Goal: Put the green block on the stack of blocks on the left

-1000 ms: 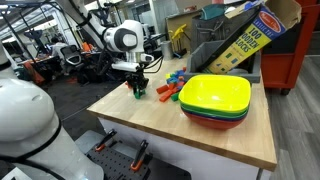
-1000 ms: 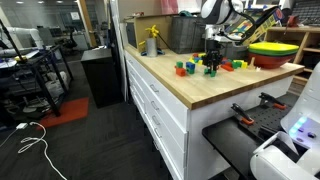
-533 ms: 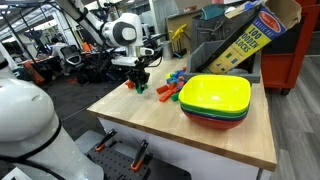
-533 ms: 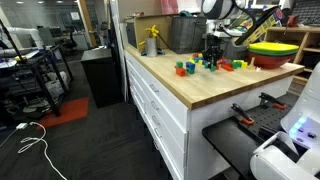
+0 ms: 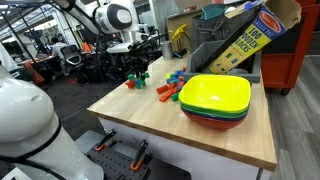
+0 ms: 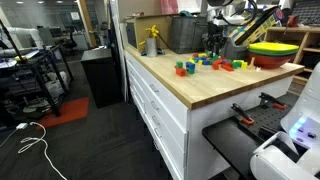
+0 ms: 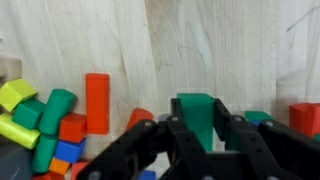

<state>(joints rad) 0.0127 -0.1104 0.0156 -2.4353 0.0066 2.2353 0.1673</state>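
Note:
My gripper [image 7: 197, 128] is shut on the green block [image 7: 195, 112], which sits upright between the two black fingers [image 7: 238, 135]. In both exterior views the gripper [image 5: 137, 70] [image 6: 213, 48] hangs above the wooden table, near the far end of the block area. The stack of blocks [image 6: 184, 68] is a small red, green and blue group, apart from the gripper, towards the table's left end in that view. In the wrist view a red block [image 7: 305, 118] shows at the right edge; I cannot tell if it belongs to the stack.
A heap of mixed coloured blocks [image 5: 172, 86] [image 7: 45, 125] lies by the stacked bowls [image 5: 215, 100], yellow-green on top. A long red block [image 7: 97, 102] lies flat on the table [image 5: 180, 135]. A block box [image 5: 245, 40] leans at the back.
My gripper has risen from the tabletop with the green block in it and moved a little towards the far side of the table. The other blocks have not moved.

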